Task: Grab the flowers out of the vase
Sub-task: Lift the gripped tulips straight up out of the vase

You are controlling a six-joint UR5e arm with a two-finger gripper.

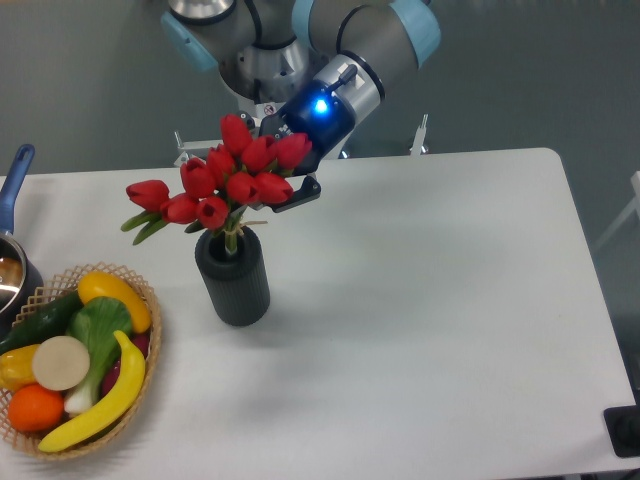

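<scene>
Camera view: hand [287,185] sits behind and to the right of the flowers [225,180], at bud height, mostly masked by the red heads; only a dark finger [300,192] pokes out low right of the bunch. Can't tell if the hand is apart, together, or clamped on anything, since the buds block the tips. Wrist shows a blue light just above. Flowers are in the vase [234,278], stems down in the mouth, bunch fanning left and wider than the vase. Vase stands upright on the desk [440,300], left of centre. Wicker basket [75,360] of fruit and veg is at the front left, apart from the vase; a pot with a blue handle [14,180] is at the left edge. Step looks like the start of lifting the bunch, lift not done. Next move probably needs the fingers to pull the bunch straight up so the vase doesn't tip or drag along. Risk: crushed buds, or vase coming up with the stems.
</scene>
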